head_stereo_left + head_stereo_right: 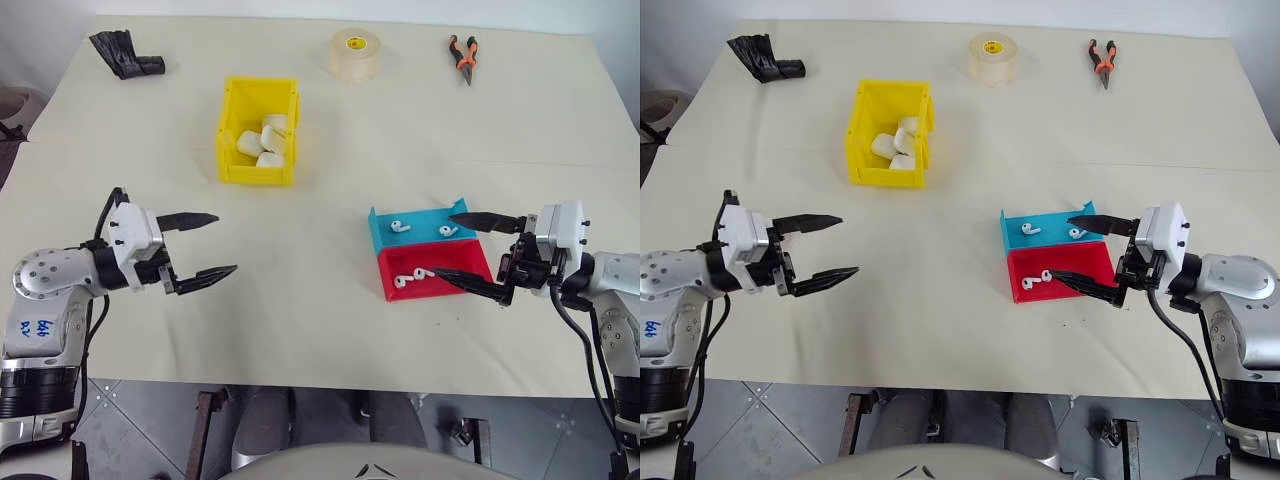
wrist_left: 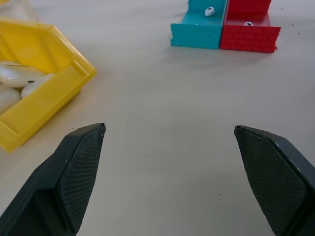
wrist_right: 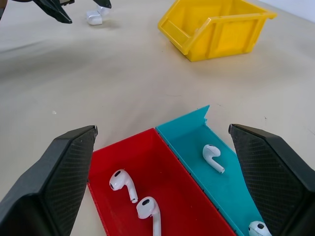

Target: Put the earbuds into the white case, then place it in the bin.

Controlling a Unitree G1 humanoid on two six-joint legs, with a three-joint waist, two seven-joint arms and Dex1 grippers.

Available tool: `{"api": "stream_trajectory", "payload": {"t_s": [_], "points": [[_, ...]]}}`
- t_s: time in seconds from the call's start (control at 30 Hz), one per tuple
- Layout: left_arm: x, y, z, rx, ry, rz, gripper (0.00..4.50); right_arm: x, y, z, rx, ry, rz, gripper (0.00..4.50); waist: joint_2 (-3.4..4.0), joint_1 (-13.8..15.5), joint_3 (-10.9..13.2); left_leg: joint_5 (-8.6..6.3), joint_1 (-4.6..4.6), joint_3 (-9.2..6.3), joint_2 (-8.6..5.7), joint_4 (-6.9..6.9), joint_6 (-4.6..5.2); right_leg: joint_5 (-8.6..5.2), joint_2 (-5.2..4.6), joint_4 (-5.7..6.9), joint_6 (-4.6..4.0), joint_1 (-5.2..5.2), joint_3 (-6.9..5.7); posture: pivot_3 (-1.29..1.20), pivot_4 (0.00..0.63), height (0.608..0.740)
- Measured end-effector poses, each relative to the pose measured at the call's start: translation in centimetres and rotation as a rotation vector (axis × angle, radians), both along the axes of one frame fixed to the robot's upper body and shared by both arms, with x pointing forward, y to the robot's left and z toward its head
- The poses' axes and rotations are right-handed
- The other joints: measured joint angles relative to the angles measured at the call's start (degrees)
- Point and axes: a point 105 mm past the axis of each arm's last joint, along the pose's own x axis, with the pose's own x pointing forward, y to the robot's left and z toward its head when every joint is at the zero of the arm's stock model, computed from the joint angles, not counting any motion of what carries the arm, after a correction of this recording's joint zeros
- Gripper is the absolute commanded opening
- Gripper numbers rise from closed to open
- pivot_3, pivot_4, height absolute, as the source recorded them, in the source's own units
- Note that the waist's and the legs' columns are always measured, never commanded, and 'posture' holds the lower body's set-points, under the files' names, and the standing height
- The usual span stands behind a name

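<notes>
The yellow bin (image 1: pixel 256 172) stands at the middle left of the table and holds several white cases (image 1: pixel 250 143). Two earbuds (image 1: pixel 401 226) lie in a shallow blue tray (image 1: pixel 424 236), and two more earbuds (image 3: pixel 123 183) lie in the red tray (image 1: pixel 450 255) beside it. My right gripper (image 1: pixel 440 244) is open and hovers level over the right side of both trays, one finger over each and nothing held. My left gripper (image 1: pixel 226 242) is open over bare table at the near left, below the bin, pointing toward the trays.
A roll of tape (image 1: pixel 355 54), orange-handled pliers (image 1: pixel 463 57) and a black crumpled item (image 1: pixel 125 54) lie along the far edge. The near table edge runs just under both arms. Bare cloth lies between the bin and the trays.
</notes>
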Motion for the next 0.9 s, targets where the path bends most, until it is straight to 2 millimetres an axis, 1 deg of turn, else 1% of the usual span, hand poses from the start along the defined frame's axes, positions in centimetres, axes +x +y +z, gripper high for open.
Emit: {"api": "stream_trajectory", "payload": {"t_s": [0.2,0.3,0.37,0.43,0.5,0.57,0.6,0.67,0.7,0.77,0.9], "points": [[0.2,-0.3,0.3,-0.033,-0.01,0.032,4.46,0.0,0.2,0.1,0.001,-0.005,0.012,4.5,0.0,-0.01,0.0,0.0,0.0,-0.01,0.01,0.01,0.0,0.0,0.0,0.0,0.0,0.0,0.0,0.0,0.15,0.74],[0.4,0.1,0.8,-0.049,-0.017,0.096,4.46,0.0,0.6,0.3,0.011,-0.024,0.037,4.5,0.0,-0.14,0.0,0.0,0.0,-0.01,0.02,0.01,0.0,0.0,0.0,0.01,0.0,0.0,0.0,0.0,0.15,0.74],[0.2,1.4,1.0,-0.054,-0.034,0.215,4.46,0.1,1.2,0.9,0.04,-0.058,0.055,4.5,-0.01,-0.44,0.01,0.0,0.03,0.0,0.07,0.0,0.0,0.0,0.02,0.01,0.0,0.0,0.01,0.0,0.15,0.74],[0.0,2.9,1.4,-0.081,-0.054,0.353,4.46,0.0,1.7,0.9,0.063,-0.068,0.076,4.5,-0.01,-0.3,0.01,0.0,0.02,-0.02,0.07,0.0,0.0,0.0,0.02,0.0,0.0,0.0,0.01,0.0,0.15,0.74],[-0.7,4.6,1.5,-0.122,-0.042,0.506,4.46,-0.2,2.7,1.1,0.106,-0.087,0.107,4.5,-0.01,-0.13,0.01,0.0,0.01,-0.05,0.05,0.02,0.0,0.0,0.0,0.0,0.0,0.03,0.02,0.0,0.15,0.74],[-1.8,5.5,0.5,-0.137,0.004,0.615,4.46,-0.4,3.9,1.6,0.162,-0.119,0.15,4.5,-0.01,-0.16,0.01,-0.01,0.03,-0.07,0.05,0.02,-0.01,0.0,-0.01,-0.01,0.01,0.05,0.03,0.0,0.15,0.74],[-2.4,5.8,-0.4,-0.141,0.04,0.661,4.46,-0.5,4.4,1.9,0.191,-0.138,0.168,4.5,-0.01,-0.13,0.01,-0.01,0.03,-0.08,0.05,0.02,-0.01,0.0,-0.01,0.0,0.01,0.05,0.03,0.0,0.15,0.74],[-3.3,6.7,-1.8,-0.147,0.109,0.76,4.46,-0.6,5.1,2.2,0.214,-0.162,0.195,4.5,-0.02,-0.01,0.01,-0.01,0.01,-0.13,0.05,0.05,-0.01,0.0,0.0,0.01,0.01,0.06,0.01,0.0,0.15,0.74],[-3.6,7.5,-2.4,-0.148,0.137,0.825,4.46,-0.6,5.4,2.3,0.21,-0.168,0.218,4.5,-0.02,0.12,0.01,-0.01,0.02,-0.19,0.03,0.07,-0.01,0.0,0.0,0.01,0.0,0.1,0.0,0.0,0.15,0.74],[-3.9,8.6,-2.4,-0.146,0.151,0.916,4.46,-0.7,5.8,2.4,0.205,-0.175,0.243,4.5,-0.04,0.43,0.0,-0.01,0.01,-0.27,0.0,0.1,-0.01,0.0,0.0,0.01,0.0,0.14,-0.02,0.0,0.15,0.74],[-3.7,9.7,-1.8,-0.157,0.147,1.003,4.46,-0.6,6.0,2.5,0.199,-0.181,0.26,4.5,-0.04,0.78,0.0,-0.03,0.01,-0.29,-0.02,0.09,-0.04,0.0,0.0,-0.01,0.0,0.15,-0.03,0.0,0.15,0.74]]}}
